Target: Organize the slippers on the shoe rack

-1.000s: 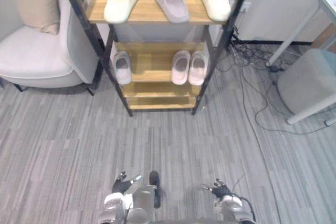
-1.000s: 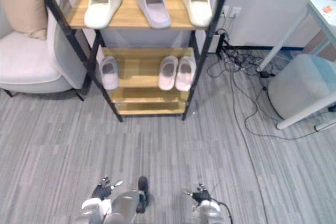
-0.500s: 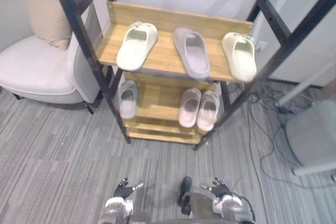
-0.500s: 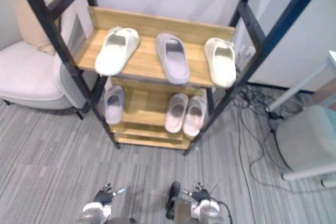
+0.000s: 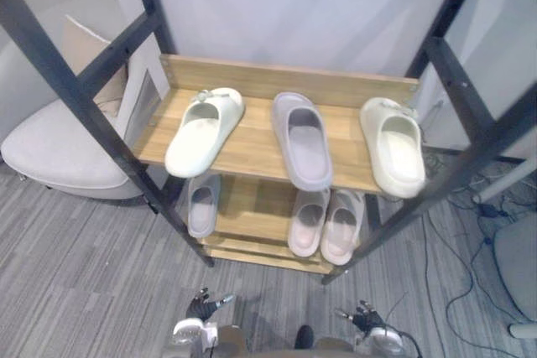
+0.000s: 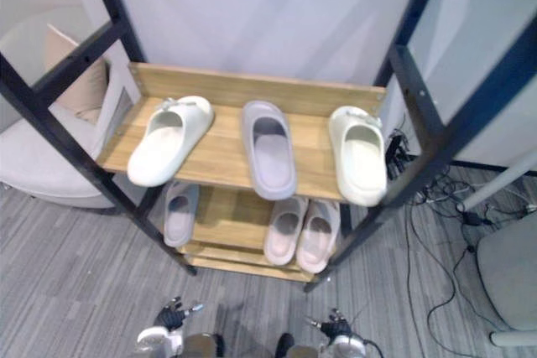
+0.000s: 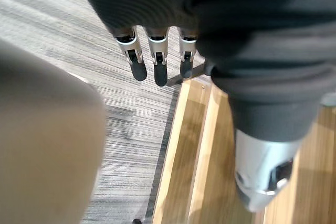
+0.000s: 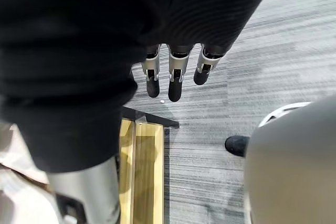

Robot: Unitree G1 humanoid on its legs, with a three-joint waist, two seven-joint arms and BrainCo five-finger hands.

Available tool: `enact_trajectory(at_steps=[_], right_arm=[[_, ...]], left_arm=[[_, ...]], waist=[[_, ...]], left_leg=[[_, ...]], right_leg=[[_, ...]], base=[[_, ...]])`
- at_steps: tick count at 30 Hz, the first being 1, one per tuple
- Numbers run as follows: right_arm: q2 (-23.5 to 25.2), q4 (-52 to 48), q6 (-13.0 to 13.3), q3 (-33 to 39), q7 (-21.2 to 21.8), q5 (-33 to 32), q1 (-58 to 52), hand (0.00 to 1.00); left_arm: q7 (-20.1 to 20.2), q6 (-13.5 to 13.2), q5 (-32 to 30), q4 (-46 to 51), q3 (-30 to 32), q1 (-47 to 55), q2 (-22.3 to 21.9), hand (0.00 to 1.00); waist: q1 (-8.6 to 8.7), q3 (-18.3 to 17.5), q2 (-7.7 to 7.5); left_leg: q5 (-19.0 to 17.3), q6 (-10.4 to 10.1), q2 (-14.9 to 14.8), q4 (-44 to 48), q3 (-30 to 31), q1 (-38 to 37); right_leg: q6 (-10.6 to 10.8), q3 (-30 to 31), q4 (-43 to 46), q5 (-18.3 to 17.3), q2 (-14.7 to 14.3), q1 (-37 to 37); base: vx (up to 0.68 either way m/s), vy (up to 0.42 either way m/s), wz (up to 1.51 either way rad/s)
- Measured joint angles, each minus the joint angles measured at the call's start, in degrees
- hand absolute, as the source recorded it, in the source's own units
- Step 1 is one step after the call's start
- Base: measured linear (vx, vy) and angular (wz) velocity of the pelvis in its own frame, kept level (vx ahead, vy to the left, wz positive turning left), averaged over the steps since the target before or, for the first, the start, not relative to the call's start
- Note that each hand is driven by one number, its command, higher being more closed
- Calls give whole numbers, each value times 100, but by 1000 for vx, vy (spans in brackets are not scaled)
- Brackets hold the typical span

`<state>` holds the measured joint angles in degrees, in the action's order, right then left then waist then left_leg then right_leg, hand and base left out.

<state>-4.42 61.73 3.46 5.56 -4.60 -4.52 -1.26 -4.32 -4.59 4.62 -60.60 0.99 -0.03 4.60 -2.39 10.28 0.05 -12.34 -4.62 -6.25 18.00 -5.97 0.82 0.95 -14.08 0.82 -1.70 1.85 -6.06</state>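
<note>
I see open carpet (image 5: 84, 291) bottom left before the rack (image 5: 336, 90); three slippers (image 5: 303, 138) mid-frame, three below; left hand (image 5: 199, 305), right hand (image 5: 367, 318) relaxed, empty.

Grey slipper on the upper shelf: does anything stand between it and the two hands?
Nothing visible does. The grey slipper lies at the open front of the shelf; left hand and right hand hang open, low above the carpet.

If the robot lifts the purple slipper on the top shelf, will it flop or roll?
The purple slipper looks thick and moulded, so it is probably stiff and light. It lies flat on its sole on the top shelf, so rolling seems unlikely. Its heel reaches the front edge, so a push might tip it off.
</note>
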Motion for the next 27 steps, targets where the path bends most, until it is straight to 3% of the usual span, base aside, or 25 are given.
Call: enact_trajectory(at_steps=[6,15,18,20,23,27], right_arm=[[0,9,2,-3,17,12,-19,0],[-16,-45,2,-185,11,12,-28,0],[-8,-898,1,-477,-47,35,-332,0],[-1,-2125,6,-682,-90,241,-770,0],[-9,-3671,83,-669,-108,440,-1387,0],[42,-5004,165,-647,-104,694,-2078,0]], left_arm=[[6,-4,-73,-200,-223,-3,37,0],[2,-7,-115,-258,-217,21,74,0],[-7,-7,-115,-252,-214,26,80,0],[-39,-5,-122,-235,-211,62,91,0],[-53,-7,-226,-188,-211,122,121,0],[-57,-8,-290,-188,-213,154,146,0]], waist=[[32,-95,16],[41,-124,-20],[68,-134,-44],[137,-129,-71],[263,-135,-123],[328,-155,-211]], left_leg=[[109,167,265,-672,-137,-518],[270,221,358,-1117,-291,-727],[380,233,365,-1285,-427,-739],[433,238,364,-1377,-596,-804],[434,241,347,-1384,-766,-811],[411,206,350,-1412,-925,-842]], right_leg=[[104,218,-117,-21,192,-148],[165,472,-129,41,208,-45],[152,634,-129,135,197,98],[164,832,-154,224,176,167],[188,1019,-231,322,174,251],[194,1183,-261,401,164,308]], base=[[118,85,-17],[-33,12,-11],[-84,2,-27],[-88,10,-41],[-110,11,-33],[-41,17,-25]])
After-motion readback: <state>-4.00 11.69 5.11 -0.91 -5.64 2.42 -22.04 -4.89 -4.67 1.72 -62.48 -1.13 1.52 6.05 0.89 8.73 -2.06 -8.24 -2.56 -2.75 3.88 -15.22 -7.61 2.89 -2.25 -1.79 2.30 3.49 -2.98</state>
